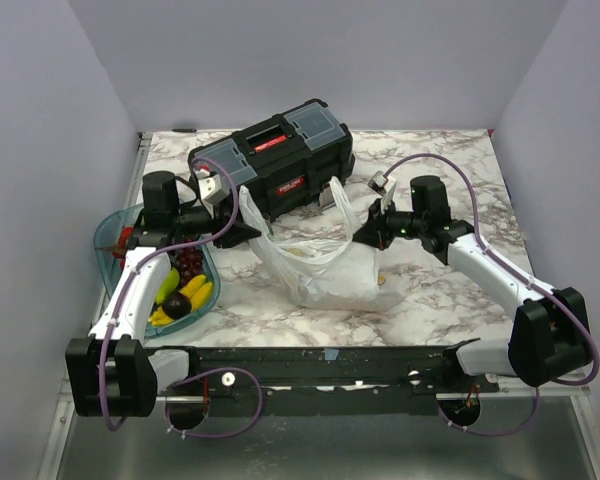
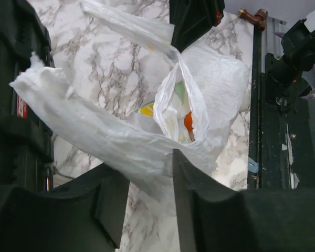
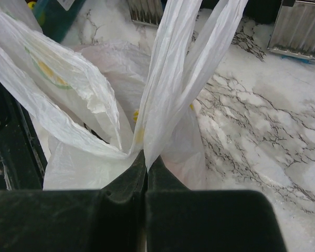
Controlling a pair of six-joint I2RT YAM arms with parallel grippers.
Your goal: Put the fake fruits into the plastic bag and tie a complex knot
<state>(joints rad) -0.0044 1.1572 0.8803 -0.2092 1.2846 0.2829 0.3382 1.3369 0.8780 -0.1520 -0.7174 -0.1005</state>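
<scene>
The bag [image 1: 330, 275] sat in the middle of the table [image 1: 450, 180], just in front of the toolbox [image 1: 280, 150], with an arm at each side of its mouth. The right gripper [image 3: 146, 163] was clenched on one handle [image 3: 168, 79] – the film came straight up out of the closed fingers and stood taut. The left gripper [image 2: 149, 199] had its jaws apart with the second handle [image 2: 94, 131] lying across the gap between them. The film did not look pinched yet, so I would call that side released.

An orange piece [image 2: 188, 122] and something yellow showed through the bag's mouth, so part of the load was inside. Several fruits [image 1: 180, 290] – yellow, green, dark purple and red – lay in the tray [image 1: 108, 240] on the left, well apart from the bag.

Judging from this, the step in hand was taking hold of both handles, either to keep the mouth spread for more fruit or to begin the knot; which one cannot be told. The next move called for the left jaws to close squarely on the film without letting it slide out sideways, and for the right grip to hold firm while they did.
</scene>
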